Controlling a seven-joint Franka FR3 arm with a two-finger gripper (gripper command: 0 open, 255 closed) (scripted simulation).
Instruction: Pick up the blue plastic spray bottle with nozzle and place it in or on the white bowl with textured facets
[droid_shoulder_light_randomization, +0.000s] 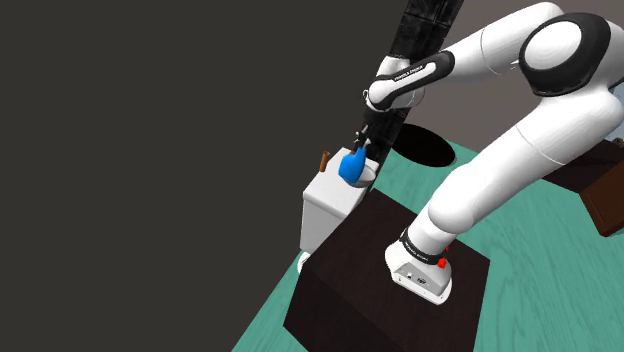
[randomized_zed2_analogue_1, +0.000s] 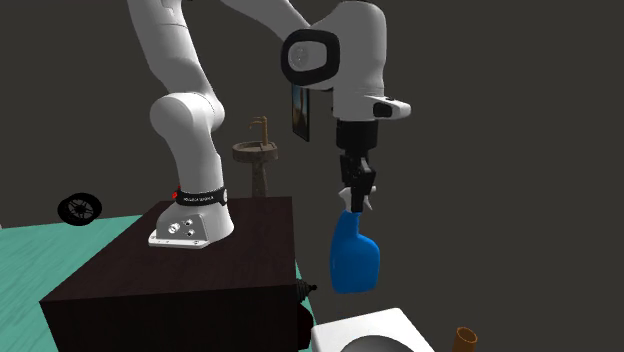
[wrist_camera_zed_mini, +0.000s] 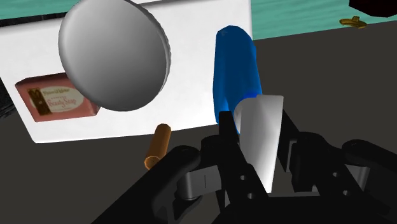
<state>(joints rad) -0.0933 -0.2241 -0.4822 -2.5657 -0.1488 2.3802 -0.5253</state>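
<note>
The blue spray bottle (randomized_zed2_analogue_1: 354, 257) hangs upright in the air, with my gripper (randomized_zed2_analogue_1: 357, 196) shut on its white nozzle (wrist_camera_zed_mini: 261, 137) from above. In the wrist view the blue body (wrist_camera_zed_mini: 235, 70) points away from my gripper (wrist_camera_zed_mini: 256, 130), over the edge of a small white table (wrist_camera_zed_mini: 191, 76). The round bowl (wrist_camera_zed_mini: 114, 54), drawn grey, stands on that table a little to one side of the bottle. In the shoulder view the bottle (droid_shoulder_light_randomization: 351, 166) hangs just beside the bowl (droid_shoulder_light_randomization: 369, 173) under my gripper (droid_shoulder_light_randomization: 362, 140).
A pink soap box (wrist_camera_zed_mini: 57, 102) and a brown cylinder (wrist_camera_zed_mini: 157, 145) lie on the white table (droid_shoulder_light_randomization: 330, 205) near the bowl. The dark stand (randomized_zed2_analogue_1: 180, 280) is right beside the table. A teal floor (droid_shoulder_light_randomization: 540, 300) surrounds it. A brown post (randomized_zed2_analogue_1: 258, 150) stands behind.
</note>
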